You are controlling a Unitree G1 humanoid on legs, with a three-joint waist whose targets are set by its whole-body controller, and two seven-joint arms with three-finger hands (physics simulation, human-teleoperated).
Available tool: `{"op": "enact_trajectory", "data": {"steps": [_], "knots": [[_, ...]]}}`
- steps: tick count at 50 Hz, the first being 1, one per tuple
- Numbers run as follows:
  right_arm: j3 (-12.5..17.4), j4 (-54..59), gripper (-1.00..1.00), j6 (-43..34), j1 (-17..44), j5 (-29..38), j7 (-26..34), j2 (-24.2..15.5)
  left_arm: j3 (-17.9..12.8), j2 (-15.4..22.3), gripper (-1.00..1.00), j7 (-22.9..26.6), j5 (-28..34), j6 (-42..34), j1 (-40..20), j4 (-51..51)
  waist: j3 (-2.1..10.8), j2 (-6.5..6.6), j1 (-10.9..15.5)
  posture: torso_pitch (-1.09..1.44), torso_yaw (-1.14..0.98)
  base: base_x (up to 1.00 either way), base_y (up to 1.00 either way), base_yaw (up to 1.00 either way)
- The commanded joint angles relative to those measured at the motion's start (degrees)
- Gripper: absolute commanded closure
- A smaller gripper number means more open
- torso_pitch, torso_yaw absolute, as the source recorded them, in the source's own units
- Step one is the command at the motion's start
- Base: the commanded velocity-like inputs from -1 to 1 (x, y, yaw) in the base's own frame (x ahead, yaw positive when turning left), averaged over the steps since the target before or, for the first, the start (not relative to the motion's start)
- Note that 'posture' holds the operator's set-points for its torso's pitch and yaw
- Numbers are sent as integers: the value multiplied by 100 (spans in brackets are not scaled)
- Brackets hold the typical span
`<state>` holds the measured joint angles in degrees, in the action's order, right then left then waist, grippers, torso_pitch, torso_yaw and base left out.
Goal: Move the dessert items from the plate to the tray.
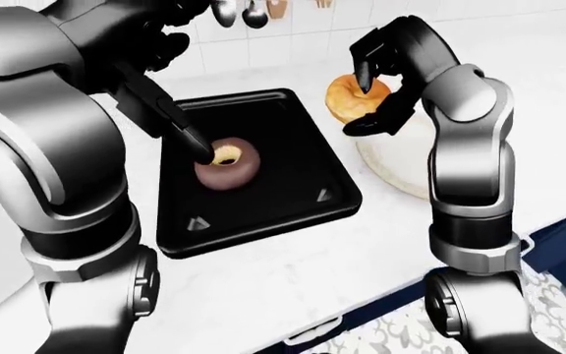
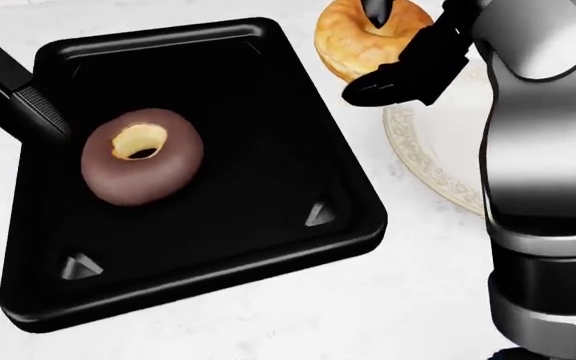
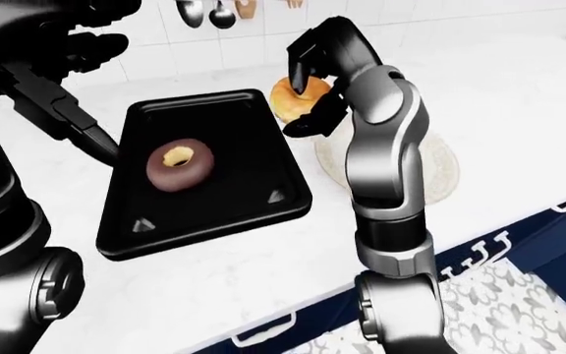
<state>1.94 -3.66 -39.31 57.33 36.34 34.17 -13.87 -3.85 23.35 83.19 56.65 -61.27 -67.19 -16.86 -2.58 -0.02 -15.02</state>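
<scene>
The right hand [image 2: 398,56] was closed round a golden pastry [image 2: 360,39], one black finger pressing on its top and another curled beneath it, so the bun hung lifted off the surface. In the head view the pastry sat at about one o'clock, over the gap between the tray's right edge and the plate's left rim, touching neither as far as could be seen. The cream plate [image 2: 430,161] with its patterned rim lay at three o'clock, largely hidden by the right forearm; the part that showed carried nothing.

The left hand [image 3: 62,110] reached in from nine o'clock in the head view, its long dark fingers [image 2: 28,101] spread and pointing toward the tray, gripping nothing. One fingertip ended just beside the chocolate doughnut [image 2: 141,156]; whether it touched could not be told.

The doughnut rested flat in the black tray [image 2: 258,225], in its left half, with its pale hole facing up. The tray sat on a white counter [image 2: 408,300], just beside the plate. At twelve o'clock in the right-eye view, utensils [image 3: 204,13] hung on a tiled wall.
</scene>
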Motion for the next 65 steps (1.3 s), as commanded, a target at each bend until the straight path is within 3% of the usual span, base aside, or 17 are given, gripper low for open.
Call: {"op": "enact_trajectory", "data": {"steps": [1,18,25,33,40,50,65], "knots": [[60,-158,100,119,195,19,-75,-30,-47,77,-100,-48,17,8,-206,-112,175,20,37,0,-9,0,0,0],[30,-312,100,206,-106,-6,4,70,38,-77,-100,-137,-182,-60,-21,-409,74,-26,997,0,-5,0,0,0],[56,-365,100,227,-206,-19,76,40,38,-125,-100,-163,-275,-98,29,-526,51,-58,1205,0,-6,0,0,0],[244,-601,100,95,-274,-111,264,-208,54,-123,-100,-232,-356,-107,71,-547,48,-77,1297,0,-8,0,0,0],[237,-528,100,255,-511,-188,184,-260,41,-155,-100,-371,-442,-115,34,-510,53,-86,1285,0,-8,0,0,0],[99,-336,100,533,-861,-180,-35,-39,58,-98,-100,-387,-494,-189,100,-608,113,-115,1276,0,-8,0,0,0],[6,-601,100,338,-842,-94,641,130,82,-69,-100,-469,-586,-167,54,-545,152,-198,1261,0,-8,0,0,0]]}}
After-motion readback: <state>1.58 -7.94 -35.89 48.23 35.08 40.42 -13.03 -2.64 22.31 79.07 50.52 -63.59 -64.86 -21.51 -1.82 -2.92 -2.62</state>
